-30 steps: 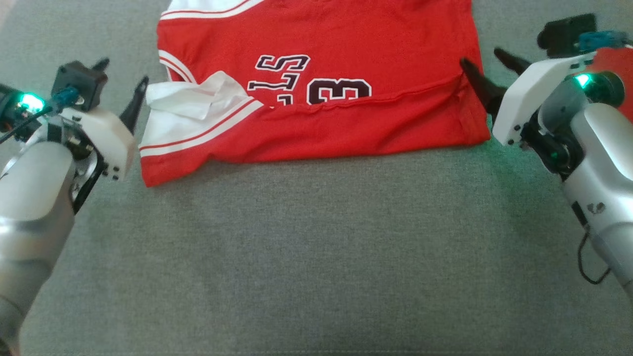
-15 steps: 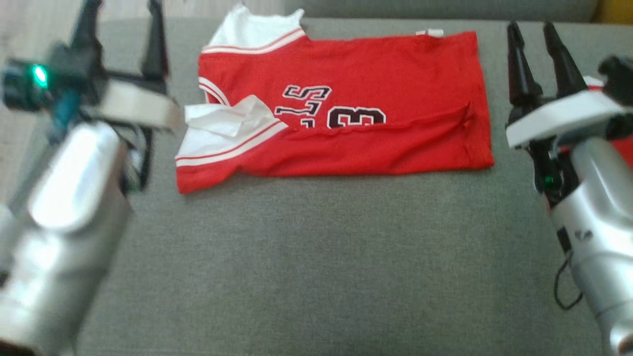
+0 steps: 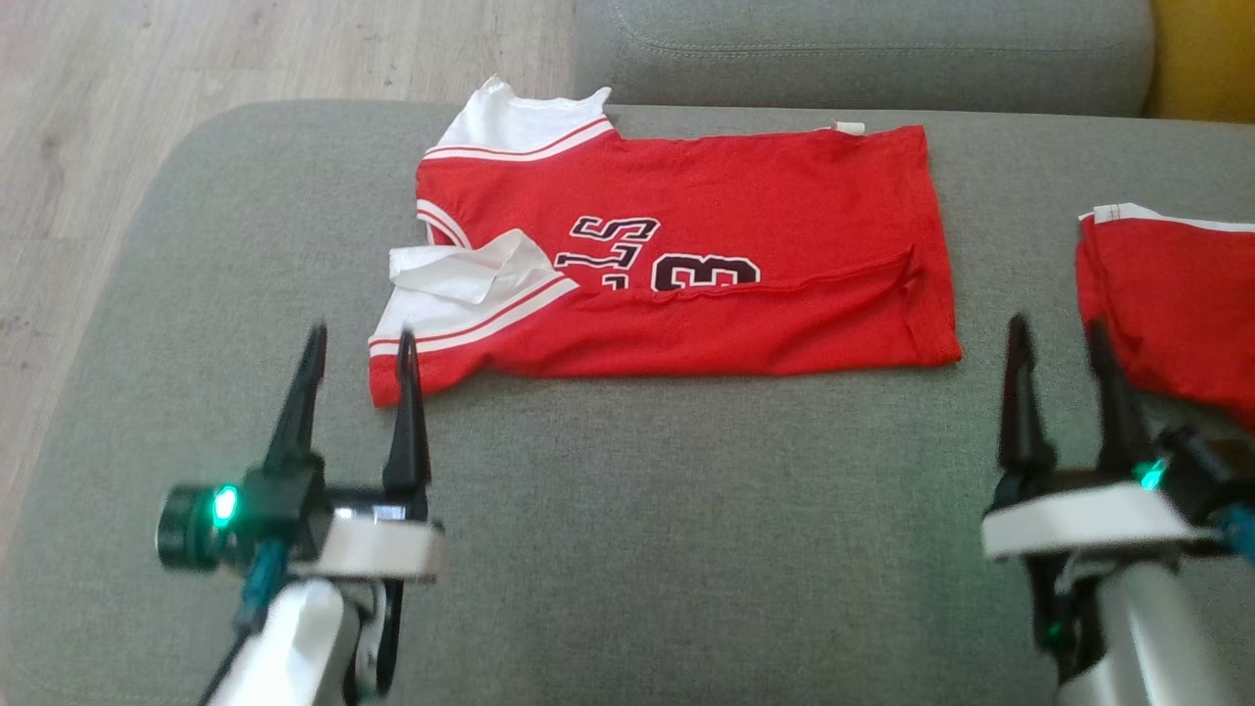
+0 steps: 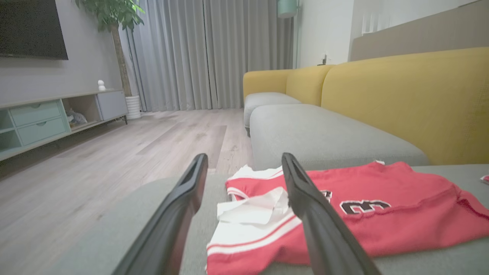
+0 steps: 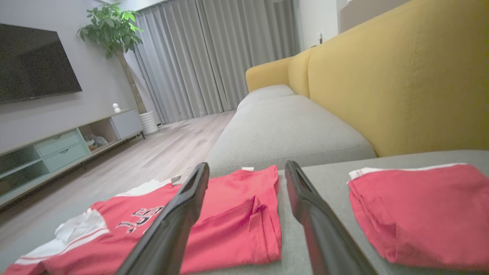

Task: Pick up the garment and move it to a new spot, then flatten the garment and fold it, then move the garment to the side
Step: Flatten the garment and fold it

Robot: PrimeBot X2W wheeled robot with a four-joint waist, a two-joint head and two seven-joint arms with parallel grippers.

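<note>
Your red jersey [image 3: 686, 245] looks folded once; left gripper [image 3: 360, 335] and right gripper [image 3: 1057, 326] gape empty. Further folding and side-move remain.

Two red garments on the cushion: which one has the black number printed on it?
The wide jersey in the middle, with white sleeves and black lettering. The smaller red bundle at the robot's right shows no print.

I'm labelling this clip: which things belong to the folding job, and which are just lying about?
Job: red jersey, left gripper, right gripper, both open.
Lying about: folded red garment at right, yellow sofa back, potted plant, TV cabinet.
</note>
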